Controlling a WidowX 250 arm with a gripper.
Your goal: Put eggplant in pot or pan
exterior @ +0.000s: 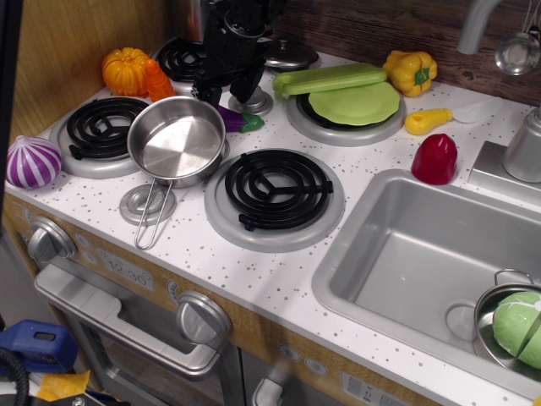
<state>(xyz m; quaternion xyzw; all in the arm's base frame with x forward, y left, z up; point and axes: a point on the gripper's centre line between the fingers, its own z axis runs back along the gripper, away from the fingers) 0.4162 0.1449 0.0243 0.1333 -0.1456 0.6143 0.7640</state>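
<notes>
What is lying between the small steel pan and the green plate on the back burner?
In the single camera view, the eggplant lies on the counter between the pan and the green plate, right behind the pan's rim, with the gripper above it.

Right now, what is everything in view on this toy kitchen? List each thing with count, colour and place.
eggplant: 1, dark purple with green cap, behind the saucepan, partly hidden
saucepan: 1, shiny steel, empty, between the front burners, wire handle toward the front
burners: 4, black coils, stove top
onion: 1, purple and white, front left
pumpkin: 1, orange, back left
yellow pepper: 1, back wall
red pepper: 1, beside the sink
green plate: 1, back right burner, green zucchini across its back edge
sink: 1, grey, right
pot: 1, steel, in the sink, holding a green vegetable
gripper: 1, black, open above the eggplant, not touching it
</notes>
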